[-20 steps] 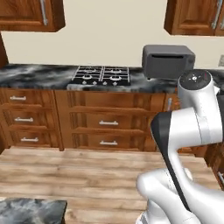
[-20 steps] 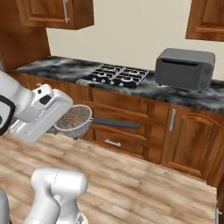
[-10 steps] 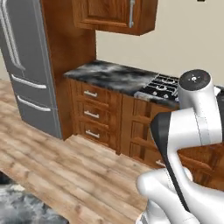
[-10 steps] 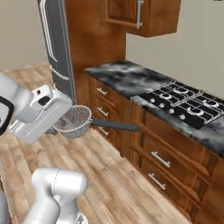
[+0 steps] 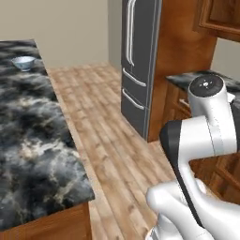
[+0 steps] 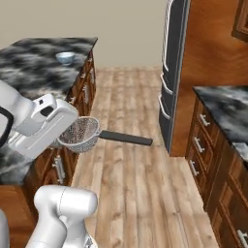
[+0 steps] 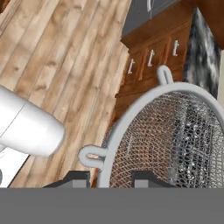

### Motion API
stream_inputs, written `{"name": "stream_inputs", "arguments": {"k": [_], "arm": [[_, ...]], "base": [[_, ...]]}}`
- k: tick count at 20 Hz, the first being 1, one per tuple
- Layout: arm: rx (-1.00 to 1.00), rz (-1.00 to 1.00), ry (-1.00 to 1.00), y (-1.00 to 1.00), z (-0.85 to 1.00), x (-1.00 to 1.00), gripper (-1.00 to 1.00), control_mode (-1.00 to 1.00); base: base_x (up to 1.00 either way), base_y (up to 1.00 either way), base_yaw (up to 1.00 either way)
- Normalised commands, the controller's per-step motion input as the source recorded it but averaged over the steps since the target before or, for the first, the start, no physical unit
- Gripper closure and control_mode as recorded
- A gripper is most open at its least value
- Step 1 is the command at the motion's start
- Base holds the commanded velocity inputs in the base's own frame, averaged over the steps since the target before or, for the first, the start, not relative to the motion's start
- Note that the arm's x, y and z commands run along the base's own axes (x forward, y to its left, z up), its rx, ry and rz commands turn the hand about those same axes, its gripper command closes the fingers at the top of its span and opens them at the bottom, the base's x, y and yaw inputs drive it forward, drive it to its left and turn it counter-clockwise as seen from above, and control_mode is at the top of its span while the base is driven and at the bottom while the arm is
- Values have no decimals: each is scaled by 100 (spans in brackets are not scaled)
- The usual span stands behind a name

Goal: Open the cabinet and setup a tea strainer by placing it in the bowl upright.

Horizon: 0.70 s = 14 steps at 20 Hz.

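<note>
My gripper point(image 6: 67, 139) is shut on the rim of the tea strainer point(image 6: 83, 133), a silver mesh basket held level above the floor. Its dark handle point(image 6: 127, 139) points right. In the hand view the mesh of the tea strainer point(image 7: 175, 140) looms close, and its rim passes between the fingertips of the gripper point(image 7: 109, 180). The bowl point(image 5: 23, 62), small and pale, sits at the far end of the dark marbled island. It also shows at the back left as the bowl point(image 6: 65, 58), well beyond the strainer. The cabinet is in view at the right.
A grey fridge point(image 5: 138, 70) point(image 6: 172, 72) stands in a wooden surround at the right. Low wooden drawers under a marbled top point(image 6: 223, 109) run along the right. The island counter point(image 5: 33, 140) point(image 6: 29, 68) fills the left, with a lane of wooden floor point(image 6: 131, 184) between.
The whole picture has swung as the base turned: the stove has slid off, and the fridge, island and bowl have come in. The strainer stays in my gripper.
</note>
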Motion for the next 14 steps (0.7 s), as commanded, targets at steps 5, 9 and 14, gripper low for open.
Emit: {"name": "stream_inputs", "arguments": {"k": [5,9,14], "arm": [[0,0,0,0,0,0,100,100],[0,0,0,0,0,0,100,100],[0,0,0,0,0,0,100,100]], "base": [[65,-62,53],[95,-52,10],[100,22,1]]}}
